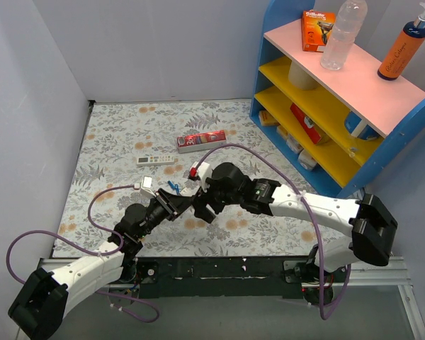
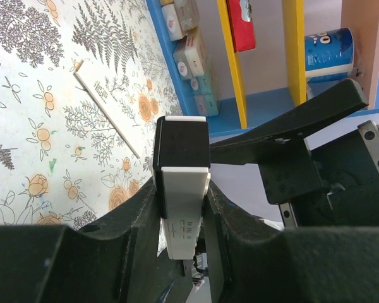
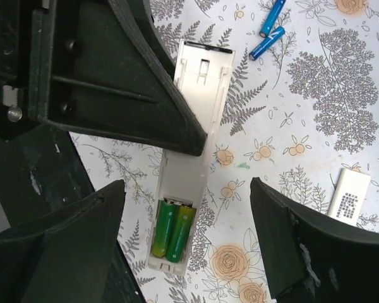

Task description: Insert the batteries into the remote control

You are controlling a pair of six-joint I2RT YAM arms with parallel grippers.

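The remote control [image 3: 201, 88] is off the table, clamped through its thickness by the left gripper [image 2: 182, 202], whose fingers are closed narrow against its front and back faces. Its back faces up to the right wrist camera, with the battery bay uncovered. Two green batteries [image 3: 172, 232] sit side by side in the near end of that bay and look fully seated. One dark left finger hides the middle of the body, so I cannot tell if there are more slots there.

The right gripper [image 3: 186, 185] hangs just above the loaded end. Its jaws are spread wide to either side of the remote and hold nothing.

Two blue batteries [image 3: 270, 28] lie loose and close together on the floral cloth [image 3: 328, 95], beyond the remote's far end. A small white piece [image 3: 348, 201] rests on the cloth off to the side — possibly the bay cover, though that is unclear.

Loading itself looks essentially done, since the visible slots are full. What probably remains is closing the bay — if that white piece is the lid — and setting the remote down. The blue pair appears to be spare.
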